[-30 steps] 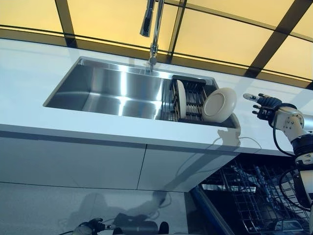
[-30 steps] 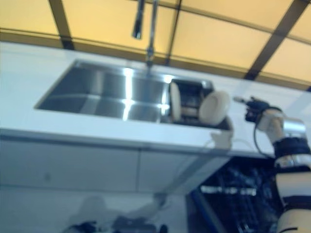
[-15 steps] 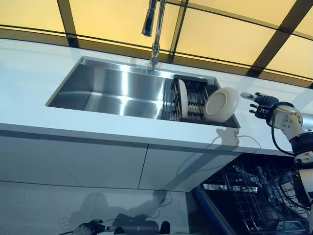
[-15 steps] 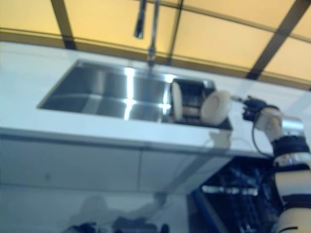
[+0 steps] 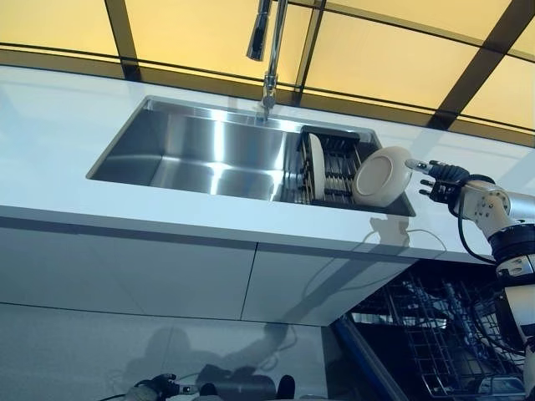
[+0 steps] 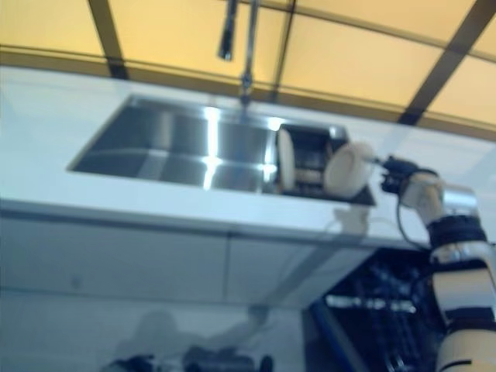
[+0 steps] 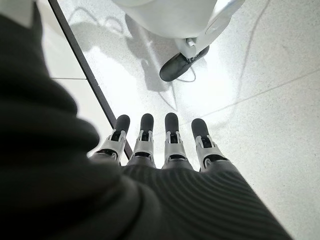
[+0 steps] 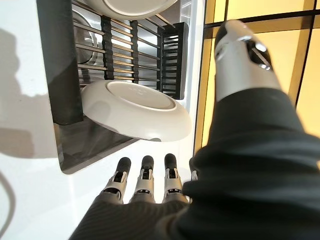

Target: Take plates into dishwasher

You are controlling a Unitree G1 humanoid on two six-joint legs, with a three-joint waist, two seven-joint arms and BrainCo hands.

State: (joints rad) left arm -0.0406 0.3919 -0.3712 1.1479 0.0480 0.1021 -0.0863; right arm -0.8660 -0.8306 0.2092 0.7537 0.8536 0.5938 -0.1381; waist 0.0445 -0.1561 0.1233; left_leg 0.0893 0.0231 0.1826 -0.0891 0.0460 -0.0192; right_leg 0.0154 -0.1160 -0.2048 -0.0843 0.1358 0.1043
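At the frame's right, the right hand (image 5: 441, 177) hovers with fingers spread beside the tilted plate (image 5: 380, 177), and should probably clasp its rim squarely before lifting.

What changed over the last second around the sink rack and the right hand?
The right hand closed the gap toward the tilted plate at the right end of the rack; its open fingers now nearly reach the rim, without gripping. Both plates, the tilted one and the upright plate, stayed put. The left hand hangs idle over the floor.

White countertop (image 5: 50, 159), inset steel sink (image 5: 201, 154), rack (image 5: 334, 167) holding plates (image 5: 380, 177)
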